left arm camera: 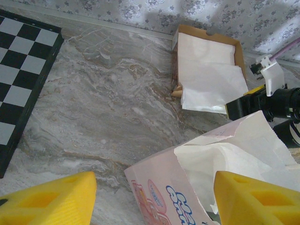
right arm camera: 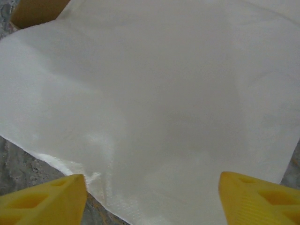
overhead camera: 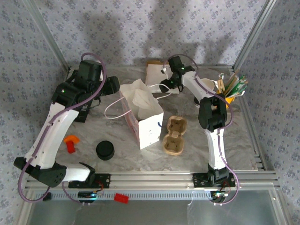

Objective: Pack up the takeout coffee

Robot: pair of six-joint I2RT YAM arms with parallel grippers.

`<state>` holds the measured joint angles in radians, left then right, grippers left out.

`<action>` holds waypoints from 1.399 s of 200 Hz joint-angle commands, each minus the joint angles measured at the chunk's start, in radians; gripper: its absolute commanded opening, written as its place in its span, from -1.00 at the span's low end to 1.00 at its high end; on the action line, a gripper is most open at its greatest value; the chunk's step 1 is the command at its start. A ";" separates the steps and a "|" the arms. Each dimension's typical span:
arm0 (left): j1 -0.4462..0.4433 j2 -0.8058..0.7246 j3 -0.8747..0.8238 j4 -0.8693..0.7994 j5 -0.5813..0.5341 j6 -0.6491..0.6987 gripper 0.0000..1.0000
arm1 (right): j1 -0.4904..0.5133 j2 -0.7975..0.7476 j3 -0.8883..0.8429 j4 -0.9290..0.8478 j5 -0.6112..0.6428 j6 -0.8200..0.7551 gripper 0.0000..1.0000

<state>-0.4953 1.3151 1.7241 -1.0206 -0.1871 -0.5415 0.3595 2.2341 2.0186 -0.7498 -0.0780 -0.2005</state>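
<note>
Under the right claw, white napkins; from overhead, the same napkins.

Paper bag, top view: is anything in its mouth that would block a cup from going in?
Yes. Crumpled white paper fills most of the open mouth of the paper bag, so a cup would have to be pushed in past it or beside it. Nothing else visible covers the opening.

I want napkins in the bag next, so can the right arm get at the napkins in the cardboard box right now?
Probably yes. The right tool hangs just above the white napkins in the cardboard box, its jaws open, and nothing lies between them.
</note>
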 commanded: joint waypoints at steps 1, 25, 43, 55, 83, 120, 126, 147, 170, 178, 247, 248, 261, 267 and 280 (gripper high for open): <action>0.005 -0.029 -0.008 0.011 -0.005 0.015 0.34 | 0.033 -0.018 -0.021 0.020 0.067 -0.142 0.68; 0.005 -0.035 -0.011 0.013 -0.018 0.018 0.34 | 0.060 0.018 -0.006 0.036 0.155 -0.191 0.77; 0.006 -0.039 -0.012 0.011 -0.027 0.021 0.35 | 0.081 0.034 -0.018 0.076 0.236 -0.218 0.83; 0.007 -0.039 -0.011 0.009 -0.030 0.025 0.35 | 0.090 0.049 -0.018 0.099 0.293 -0.227 0.84; 0.007 -0.038 -0.009 0.007 -0.032 0.029 0.35 | 0.106 0.062 -0.044 0.145 0.347 -0.257 0.81; 0.007 -0.040 -0.008 0.006 -0.034 0.032 0.35 | 0.110 0.080 -0.062 0.164 0.344 -0.293 0.76; 0.007 -0.039 -0.008 0.007 -0.034 0.032 0.35 | 0.109 0.075 -0.072 0.173 0.335 -0.300 0.76; 0.007 -0.037 -0.011 0.007 -0.035 0.032 0.35 | 0.111 0.062 -0.094 0.179 0.315 -0.325 0.72; 0.006 -0.034 -0.009 0.007 -0.029 0.031 0.35 | 0.132 0.029 -0.161 0.214 0.294 -0.367 0.73; 0.007 -0.034 -0.009 0.007 -0.027 0.032 0.35 | 0.136 0.015 -0.186 0.230 0.292 -0.374 0.74; 0.007 -0.034 -0.008 0.005 -0.031 0.032 0.35 | 0.134 0.033 -0.206 0.349 0.478 -0.372 0.74; 0.006 -0.035 -0.009 0.005 -0.031 0.032 0.35 | 0.134 0.031 -0.207 0.351 0.478 -0.373 0.73; 0.006 -0.034 -0.008 0.006 -0.031 0.032 0.35 | 0.136 0.009 -0.216 0.365 0.471 -0.370 0.60; 0.006 -0.034 -0.008 0.007 -0.031 0.033 0.35 | 0.137 0.003 -0.216 0.365 0.468 -0.369 0.55; 0.007 -0.032 -0.006 0.009 -0.033 0.034 0.35 | 0.139 -0.007 -0.210 0.356 0.453 -0.366 0.40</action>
<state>-0.4953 1.3010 1.7119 -1.0183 -0.2024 -0.5228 0.4961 2.2692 1.7977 -0.4061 0.3626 -0.5678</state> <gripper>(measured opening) 0.676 0.753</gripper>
